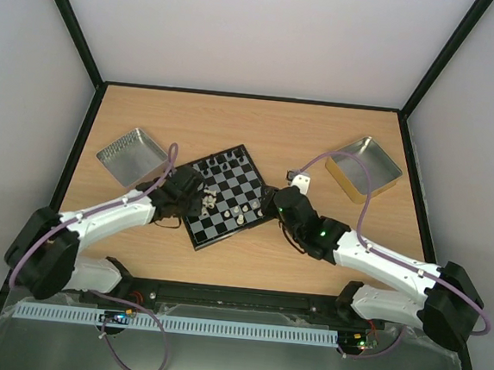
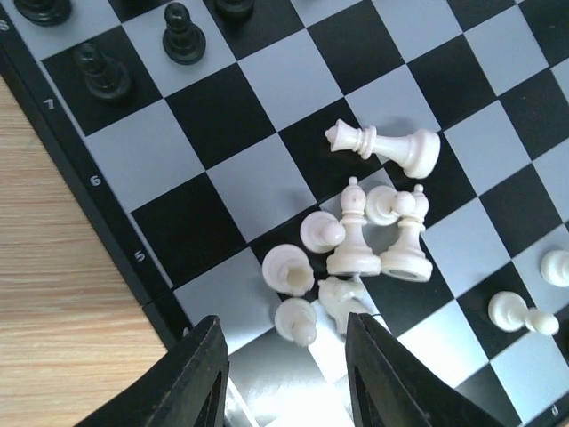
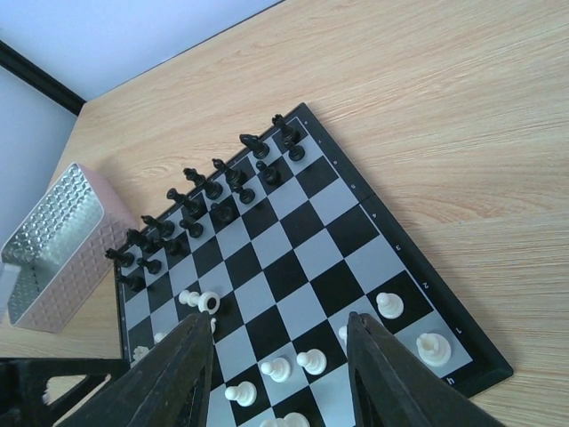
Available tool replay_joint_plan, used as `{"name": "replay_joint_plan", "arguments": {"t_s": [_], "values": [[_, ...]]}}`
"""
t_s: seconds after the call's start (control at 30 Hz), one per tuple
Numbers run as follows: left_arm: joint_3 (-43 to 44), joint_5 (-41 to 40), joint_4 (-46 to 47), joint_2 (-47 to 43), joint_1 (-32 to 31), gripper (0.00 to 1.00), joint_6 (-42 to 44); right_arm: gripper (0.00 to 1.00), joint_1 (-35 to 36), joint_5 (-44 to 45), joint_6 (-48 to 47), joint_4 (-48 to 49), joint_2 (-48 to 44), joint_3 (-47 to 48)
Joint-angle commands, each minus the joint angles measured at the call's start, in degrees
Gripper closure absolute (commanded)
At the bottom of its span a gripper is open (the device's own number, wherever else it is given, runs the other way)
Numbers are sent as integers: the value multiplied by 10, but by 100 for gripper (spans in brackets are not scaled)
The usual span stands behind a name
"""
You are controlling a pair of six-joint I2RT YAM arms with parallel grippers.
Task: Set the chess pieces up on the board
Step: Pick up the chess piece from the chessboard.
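With the left gripper [image 2: 283, 331] part-open over a heap of toppled cream-white chess pieces [image 2: 354, 253] on the board [image 1: 230, 183] at mid-table, gripping none, the right gripper [image 3: 278, 322] likewise apart, holding nothing, above that board, between a silver tray [image 1: 132, 156] leftward and a gold tray [image 1: 363, 167] rightward.

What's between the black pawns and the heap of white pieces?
Only bare squares of the board, as the left wrist view shows.

Shot from high behind the arm bases looking down over the whole tabletop [image 1: 252, 125], from the left wrist very close, steeply down onto one edge patch of the board [image 1: 239, 181], from the right wrist higher, obliquely across that same board, shared by all three.
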Motion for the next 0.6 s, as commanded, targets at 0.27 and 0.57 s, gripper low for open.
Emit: {"name": "replay_joint_plan", "arguments": {"t_s": [0.27, 0.57], "values": [[82, 2, 7, 104, 16, 66, 34, 61, -4, 41, -21, -7, -13, -6], [100, -18, -38, 128, 26, 72, 38, 61, -5, 45, -34, -4, -23, -9]]}}
